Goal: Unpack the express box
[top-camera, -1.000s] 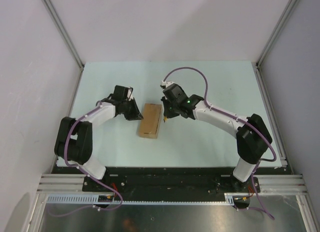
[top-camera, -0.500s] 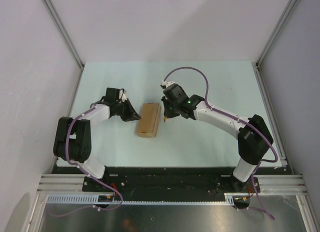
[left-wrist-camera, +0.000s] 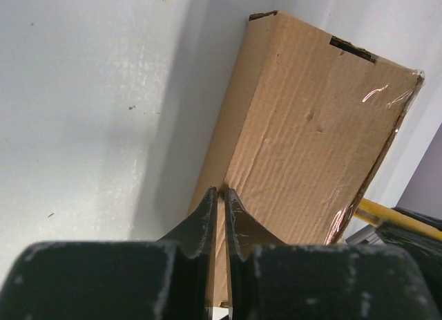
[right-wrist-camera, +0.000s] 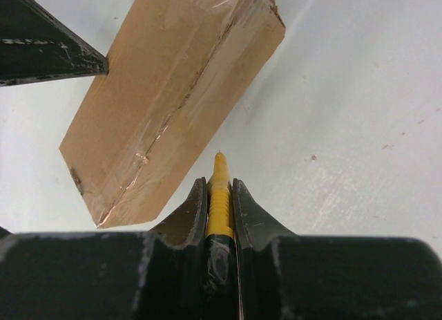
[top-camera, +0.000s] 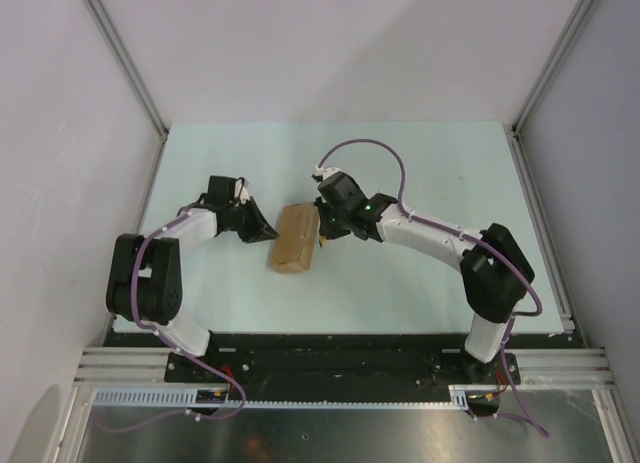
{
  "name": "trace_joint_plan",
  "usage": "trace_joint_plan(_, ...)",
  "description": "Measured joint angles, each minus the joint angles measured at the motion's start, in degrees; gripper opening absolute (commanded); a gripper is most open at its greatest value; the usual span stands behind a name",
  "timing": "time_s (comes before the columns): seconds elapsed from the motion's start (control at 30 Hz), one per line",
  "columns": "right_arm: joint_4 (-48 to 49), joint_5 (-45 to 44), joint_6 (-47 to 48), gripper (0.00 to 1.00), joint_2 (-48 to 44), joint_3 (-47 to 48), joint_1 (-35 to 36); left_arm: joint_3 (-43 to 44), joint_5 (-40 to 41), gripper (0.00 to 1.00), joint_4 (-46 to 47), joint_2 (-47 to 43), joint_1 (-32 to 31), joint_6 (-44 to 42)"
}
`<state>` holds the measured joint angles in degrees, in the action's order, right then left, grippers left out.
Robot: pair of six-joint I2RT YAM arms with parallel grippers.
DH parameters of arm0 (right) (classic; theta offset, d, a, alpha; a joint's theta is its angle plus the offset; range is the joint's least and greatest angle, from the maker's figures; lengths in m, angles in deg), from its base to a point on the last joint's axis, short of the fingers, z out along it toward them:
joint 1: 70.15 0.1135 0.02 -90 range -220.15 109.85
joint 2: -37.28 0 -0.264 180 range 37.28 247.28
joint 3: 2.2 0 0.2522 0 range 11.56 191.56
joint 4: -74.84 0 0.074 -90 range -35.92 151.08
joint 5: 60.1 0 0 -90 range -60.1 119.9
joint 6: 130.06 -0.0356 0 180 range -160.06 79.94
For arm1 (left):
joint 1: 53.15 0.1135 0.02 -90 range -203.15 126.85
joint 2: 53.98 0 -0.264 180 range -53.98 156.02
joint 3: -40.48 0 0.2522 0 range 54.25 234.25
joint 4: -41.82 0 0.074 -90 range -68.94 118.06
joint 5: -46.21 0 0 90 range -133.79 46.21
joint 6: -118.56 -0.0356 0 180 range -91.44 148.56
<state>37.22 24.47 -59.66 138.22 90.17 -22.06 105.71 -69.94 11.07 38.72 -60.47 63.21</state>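
In the right gripper [right-wrist-camera: 219, 187], whose fingers are clamped tight, sits the yellow utility knife [right-wrist-camera: 219, 208], its tip close beside the long edge of the express box [right-wrist-camera: 173, 92]. The box sits tipped on the table [top-camera: 430, 173] between both arms. At its opposite side the left gripper [left-wrist-camera: 217, 199], pinched together on nothing, braces the cardboard. The step in hand appears to be slitting the tape. Next, the tip must reach the taped seam and run along it while the box is held steady.

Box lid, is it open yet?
No, the box is shut, with clear tape lying along its closed seam.
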Motion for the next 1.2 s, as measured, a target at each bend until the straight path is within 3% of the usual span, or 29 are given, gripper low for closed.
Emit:
trace_joint_plan(0.73, 9.0, 3.4, 0.8, 0.00, 3.7, -0.1, 5.0, -2.8, 3.0, 0.11, -4.2, 3.3, 0.2, -0.1)
trace_joint_plan(1.0, 7.4, 0.9, 0.7, 0.00, 3.7, -0.1, 4.8, -2.5, 6.5, 0.24, -7.9, -0.3, 0.2, -1.1)
trace_joint_plan(1.2, 5.6, -0.7, 0.7, 0.00, 3.6, -0.1, 4.7, -3.3, 6.3, 0.25, -9.4, -4.6, 0.2, -0.5)
